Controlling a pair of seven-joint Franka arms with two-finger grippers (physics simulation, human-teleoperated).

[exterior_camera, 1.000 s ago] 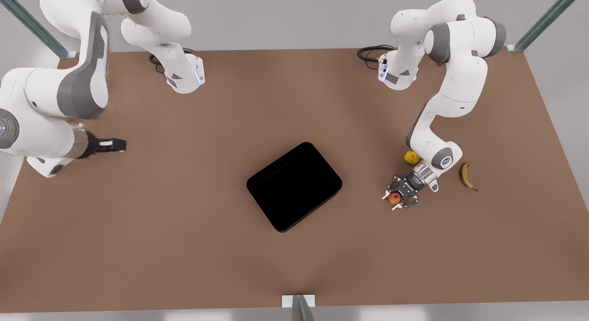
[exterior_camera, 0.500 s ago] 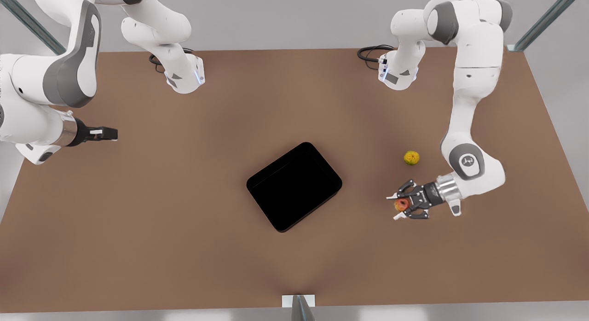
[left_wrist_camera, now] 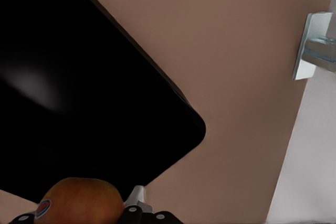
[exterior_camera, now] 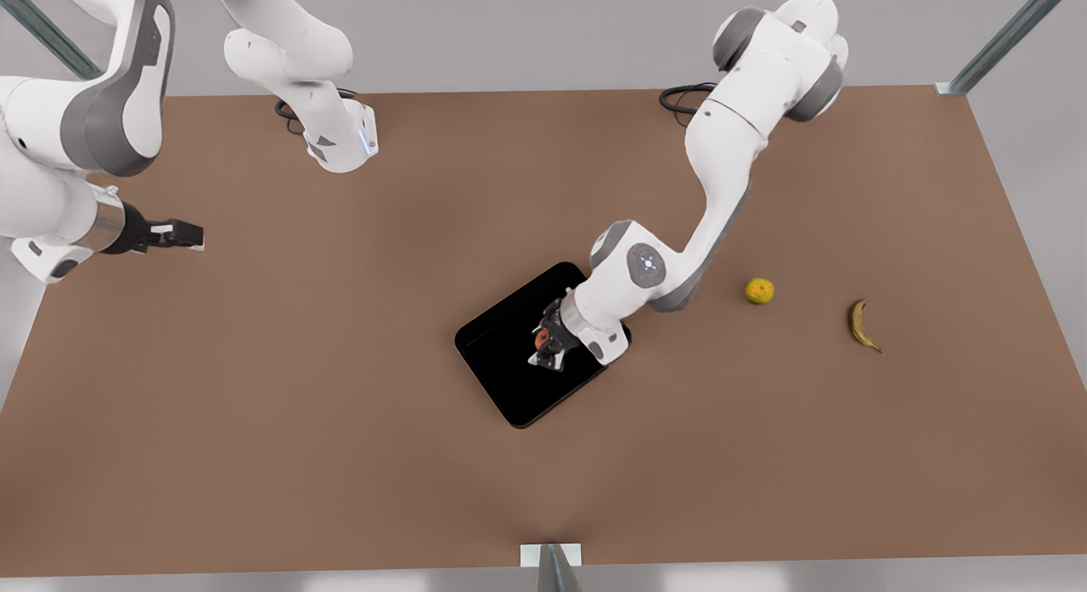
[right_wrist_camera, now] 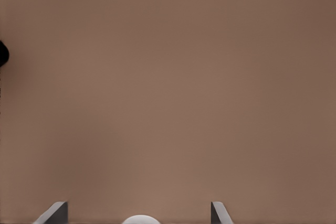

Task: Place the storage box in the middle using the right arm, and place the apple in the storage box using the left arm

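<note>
The storage box sits mid-table, unmoved. The left gripper has swung in from the front view's right and now hangs over it, clamped on the apple — the right gripper, fingers spread, has drifted slightly farther off.

The storage box looks like smooth, glossy black plastic, catching a soft pale sheen inside. The table is matt brown, flat and even, like board. The apple has a smooth red-orange skin and a small sticker. The arms' shells look like smooth white plastic with grey joints; the posts at the table's corners look like metal.
</note>
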